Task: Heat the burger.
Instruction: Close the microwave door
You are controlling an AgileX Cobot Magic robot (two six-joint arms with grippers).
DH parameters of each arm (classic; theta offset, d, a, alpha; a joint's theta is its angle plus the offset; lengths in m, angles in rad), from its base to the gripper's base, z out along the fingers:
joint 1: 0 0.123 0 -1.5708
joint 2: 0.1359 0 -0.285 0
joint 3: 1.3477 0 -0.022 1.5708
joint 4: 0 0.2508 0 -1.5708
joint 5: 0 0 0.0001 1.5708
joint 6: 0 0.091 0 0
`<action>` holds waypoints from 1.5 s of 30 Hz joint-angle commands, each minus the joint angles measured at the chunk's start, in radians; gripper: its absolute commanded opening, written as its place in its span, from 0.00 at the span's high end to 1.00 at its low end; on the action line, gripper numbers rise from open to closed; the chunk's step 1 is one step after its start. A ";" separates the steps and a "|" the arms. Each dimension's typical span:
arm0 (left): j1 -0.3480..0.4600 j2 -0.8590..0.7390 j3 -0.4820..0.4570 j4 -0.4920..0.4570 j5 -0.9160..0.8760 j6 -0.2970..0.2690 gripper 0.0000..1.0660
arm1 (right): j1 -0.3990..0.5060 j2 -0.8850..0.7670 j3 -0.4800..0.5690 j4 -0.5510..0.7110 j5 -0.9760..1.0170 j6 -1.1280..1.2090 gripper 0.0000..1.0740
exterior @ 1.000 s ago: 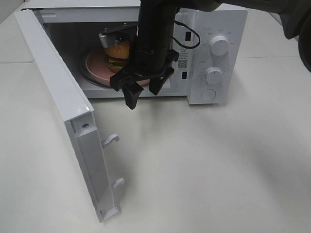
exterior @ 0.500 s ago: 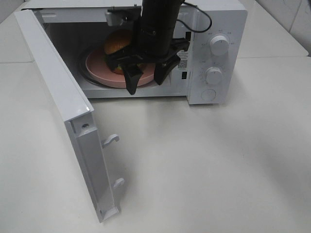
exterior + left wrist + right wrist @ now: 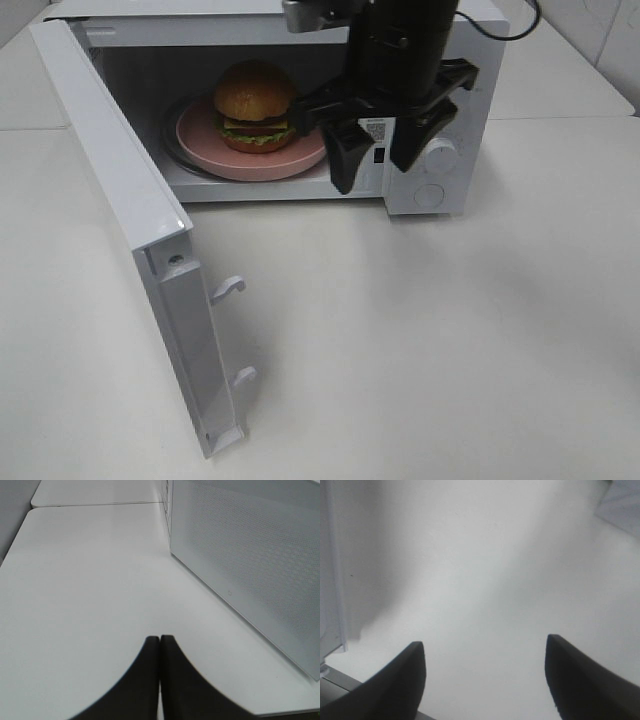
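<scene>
The burger (image 3: 254, 104), with a golden-brown bun, lettuce and cheese, sits on a round pink plate (image 3: 300, 157) inside the open white microwave (image 3: 470, 60). My right gripper (image 3: 375, 160) hangs open and empty in front of the microwave's control panel, to the right of the burger and clear of it. In the right wrist view its two dark fingers (image 3: 400, 680) stand wide apart over the white table. My left gripper (image 3: 160, 645) shows only in the left wrist view, its fingers pressed together with nothing between them, beside the perforated microwave door (image 3: 250, 555).
The microwave door (image 3: 120, 200) swings out to the left toward the table's front, with two latch hooks (image 3: 230, 288) on its inner edge. Two knobs (image 3: 452, 95) and a button sit on the panel. White table (image 3: 420, 350) stretches in front.
My right gripper has drawn out of the microwave cavity and shifted right, in front of the control panel, still open. The burger, earlier partly hidden behind it, now shows whole on the plate.
</scene>
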 commanded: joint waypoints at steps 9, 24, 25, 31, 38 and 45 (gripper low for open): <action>0.001 -0.021 0.003 -0.007 -0.013 0.001 1.00 | -0.227 -0.266 0.284 -0.015 -0.056 0.024 0.40; 0.001 -0.021 0.003 -0.007 -0.013 0.001 1.00 | -0.445 -0.639 0.591 -0.022 -0.089 0.042 0.40; 0.001 -0.021 0.003 -0.007 -0.013 0.001 1.00 | -0.442 -0.694 0.630 -0.022 -0.089 0.064 0.40; 0.001 -0.021 0.003 -0.007 -0.013 0.001 1.00 | -0.442 -0.895 0.796 -0.044 -0.090 0.080 0.40; 0.001 -0.021 0.003 -0.007 -0.013 0.001 1.00 | -0.442 -1.159 1.005 -0.060 -0.103 0.076 0.40; 0.001 -0.021 0.003 -0.007 -0.013 0.001 1.00 | -0.442 -1.418 1.130 -0.060 -0.146 0.046 0.40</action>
